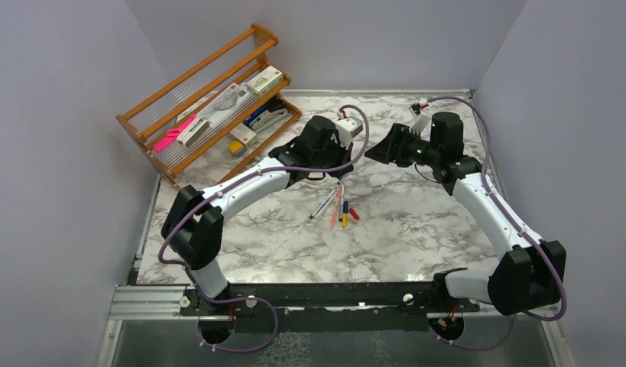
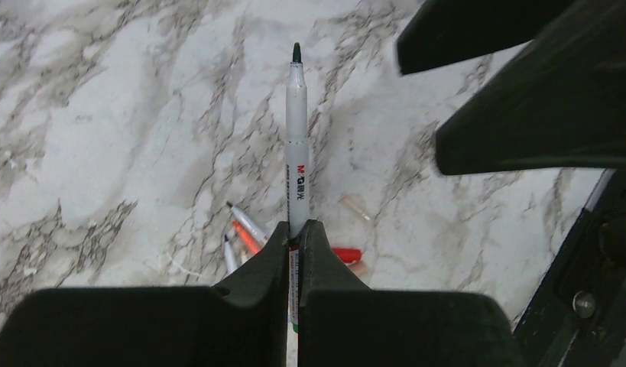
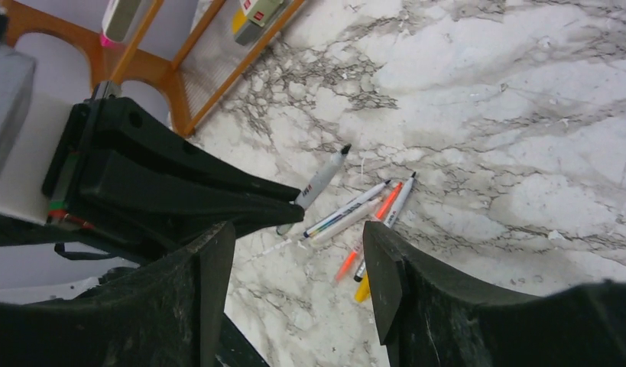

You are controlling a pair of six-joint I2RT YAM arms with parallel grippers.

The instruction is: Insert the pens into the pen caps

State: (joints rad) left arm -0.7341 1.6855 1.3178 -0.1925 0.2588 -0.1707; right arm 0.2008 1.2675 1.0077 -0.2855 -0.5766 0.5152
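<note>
Marble surface [image 1: 416, 237], wooden rack [image 1: 137, 126] at its far left. From above, neither grip readable. Clearest in left wrist view: left end effector [image 2: 296, 229] clamped on a grey-white pen [image 2: 296, 138], dark tip pointing outward. Right wrist view only: right end effector [image 3: 296, 233] spread wide, empty. Beneath, loose pens [image 3: 355, 210] fanned together on the surface; red cap [image 2: 346, 254] beside them, pale pink cap [image 2: 355, 207] slightly apart.

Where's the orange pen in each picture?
Top external: the orange pen lies mid-table, between the two arms.
Left wrist: only a sliver shows, low centre, just left of the left gripper and its shut jaws.
Right wrist: centre, slanting among the loose pens.
Shared landmark: the white pens lying beside it.
</note>
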